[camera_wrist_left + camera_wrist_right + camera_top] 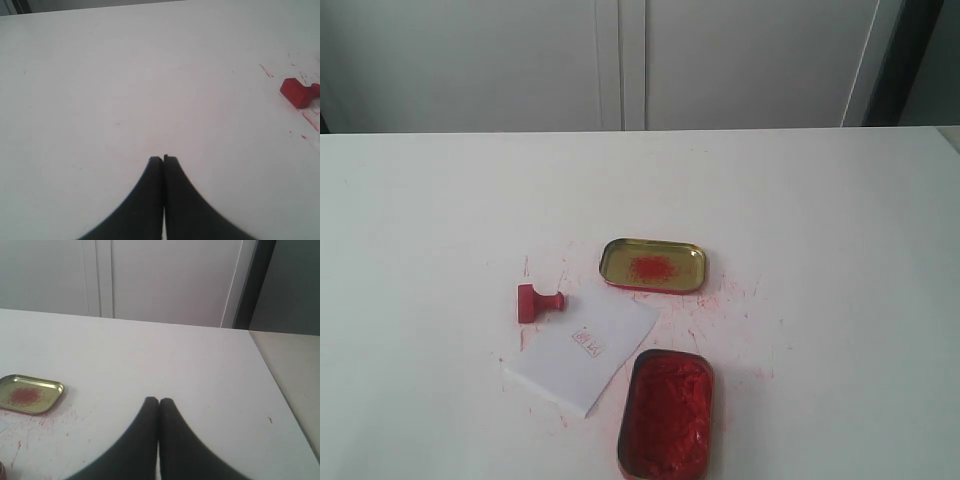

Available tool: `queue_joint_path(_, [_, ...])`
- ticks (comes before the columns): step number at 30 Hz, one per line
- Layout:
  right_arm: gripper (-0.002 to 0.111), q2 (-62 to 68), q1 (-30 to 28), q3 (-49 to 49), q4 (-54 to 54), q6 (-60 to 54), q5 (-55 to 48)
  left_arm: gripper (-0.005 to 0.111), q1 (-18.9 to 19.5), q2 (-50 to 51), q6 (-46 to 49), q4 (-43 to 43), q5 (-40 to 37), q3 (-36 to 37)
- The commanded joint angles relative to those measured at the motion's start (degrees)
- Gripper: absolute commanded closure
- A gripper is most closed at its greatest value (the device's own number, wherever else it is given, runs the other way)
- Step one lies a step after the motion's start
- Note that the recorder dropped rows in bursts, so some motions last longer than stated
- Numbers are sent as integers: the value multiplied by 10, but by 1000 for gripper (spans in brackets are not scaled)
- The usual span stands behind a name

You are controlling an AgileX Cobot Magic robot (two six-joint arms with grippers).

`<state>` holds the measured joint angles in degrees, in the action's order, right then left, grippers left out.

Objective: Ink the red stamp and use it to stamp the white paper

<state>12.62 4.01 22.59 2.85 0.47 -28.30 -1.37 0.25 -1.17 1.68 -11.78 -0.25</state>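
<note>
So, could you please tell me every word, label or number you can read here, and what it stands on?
On the white paper: one red square print with marks inside, too small and blurred to read.
On the red stamp, the ink tin and the gold lid: no text visible.

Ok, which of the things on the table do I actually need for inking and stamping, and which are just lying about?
For the job:
- stamp, lying on its side
- paper, with a small red print on it
- ink tin, open

Just lying about:
- lid, gold inside with a red smudge
- ink streaks on the tabletop
</note>
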Motion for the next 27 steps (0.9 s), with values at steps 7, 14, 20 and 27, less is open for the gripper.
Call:
queue_joint_path(7, [108, -3, 3, -9, 4, -5, -30, 107, 1, -3, -1, 0, 2, 2])
queue_joint_path(14, [108, -3, 6, -9, 4, -5, -30, 107, 1, -3, -1, 0, 2, 2])
queue_joint_path(20, [108, -3, 6, -9, 4, -5, -30, 107, 1, -3, -1, 0, 2, 2])
queue_joint_path(27, [108, -4, 6, -9, 2, -5, -31, 107, 1, -3, -1, 0, 2, 2])
